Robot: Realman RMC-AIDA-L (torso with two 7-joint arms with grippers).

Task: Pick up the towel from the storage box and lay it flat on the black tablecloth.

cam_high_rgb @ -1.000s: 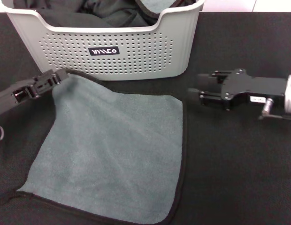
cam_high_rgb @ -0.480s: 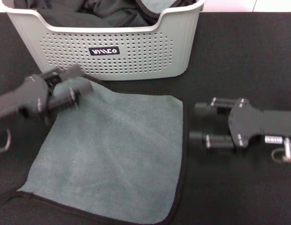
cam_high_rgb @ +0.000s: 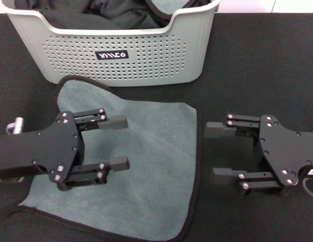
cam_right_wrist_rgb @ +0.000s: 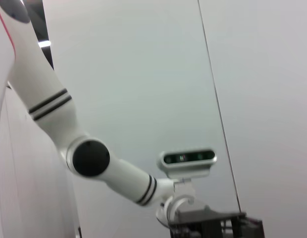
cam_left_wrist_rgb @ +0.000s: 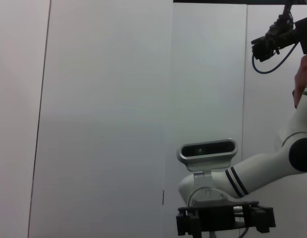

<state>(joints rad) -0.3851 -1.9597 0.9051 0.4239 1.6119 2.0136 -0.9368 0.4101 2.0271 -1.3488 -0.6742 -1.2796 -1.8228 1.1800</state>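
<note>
The towel (cam_high_rgb: 146, 166) lies spread flat, grey-green face up, on the black tablecloth (cam_high_rgb: 257, 65) just in front of the storage box (cam_high_rgb: 146, 55). Its dark border shows along the right and near edges. My left gripper (cam_high_rgb: 127, 142) is open and empty, above the towel's left half. My right gripper (cam_high_rgb: 210, 151) is open and empty over the tablecloth, just right of the towel's right edge. Each wrist view shows only the other arm against a pale wall.
The storage box holds bunched all-black fabric (cam_high_rgb: 111, 12) and a bit of another grey-green cloth (cam_high_rgb: 169, 6) at its back right. The tablecloth stretches bare to the right of the box and behind my right gripper.
My left gripper has let go of the towel's far left corner, which now lies flat, and has drawn back over the towel. My right gripper has moved nearer. Both now show their jaws apart.
</note>
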